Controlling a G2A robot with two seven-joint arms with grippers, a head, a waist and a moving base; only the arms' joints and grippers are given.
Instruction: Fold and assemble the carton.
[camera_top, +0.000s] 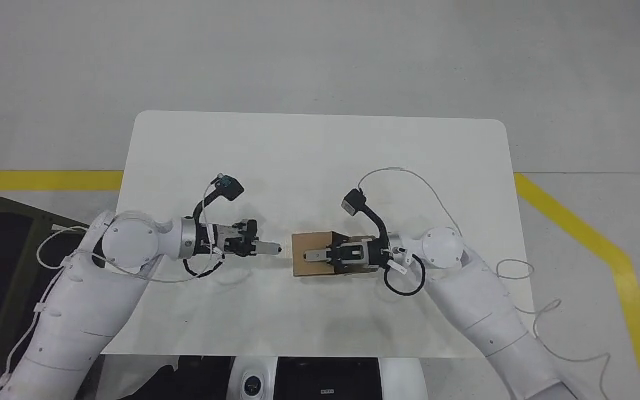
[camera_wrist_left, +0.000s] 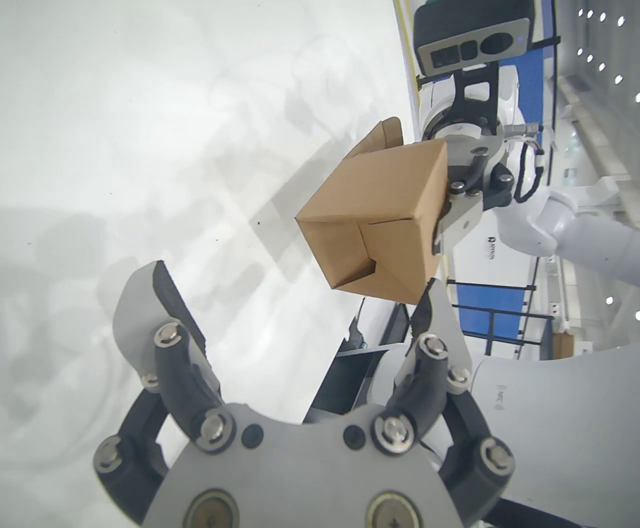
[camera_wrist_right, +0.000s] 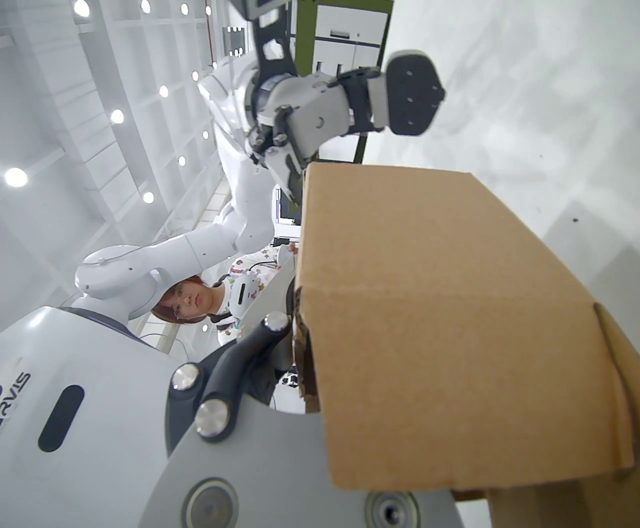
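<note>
The brown carton is held above the white table, near its front middle. In the left wrist view the carton turns its closed end with interlocked flaps toward my left gripper, and one loose flap stands out at its far end. My right gripper is shut on the carton at the end away from the left arm, its fingers clamped on a wall. My left gripper is open with nothing in it, a short gap from the closed end, and appears in the top view.
The table's front edge runs close below both arms. Bare tabletop stretches behind the carton to the far edge. Yellow tape marks the floor on both sides of the table.
</note>
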